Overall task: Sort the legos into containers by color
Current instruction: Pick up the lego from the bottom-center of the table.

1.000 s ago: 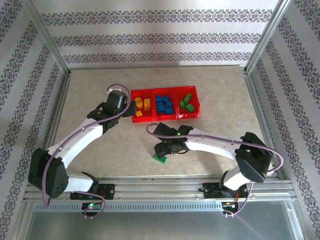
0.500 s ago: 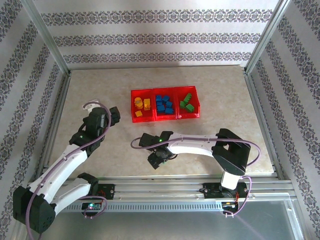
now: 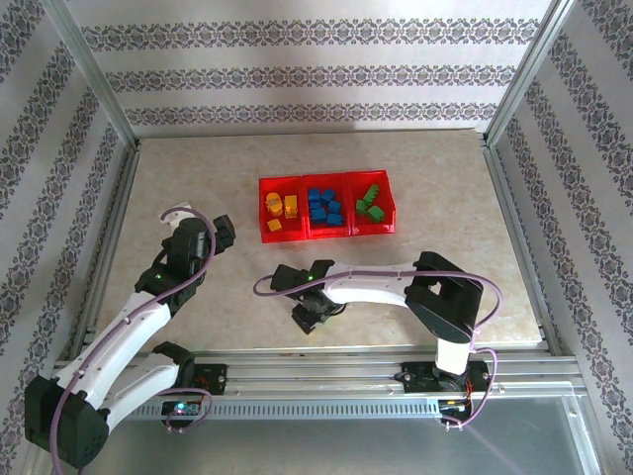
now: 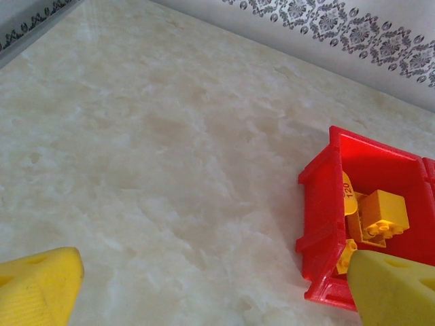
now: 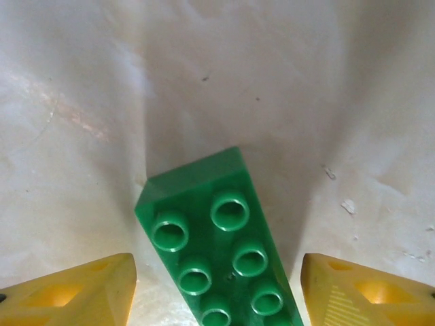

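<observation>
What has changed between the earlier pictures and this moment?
The left gripper, open, drew back from the bins toward the near left. The right gripper moved left over the green brick; its fingers flank it without touching. The bins and sorted bricks stayed put.

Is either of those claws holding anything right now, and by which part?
Nothing is held. The right gripper straddles a green lego, with gaps on both sides; the left gripper is open and empty.
</observation>
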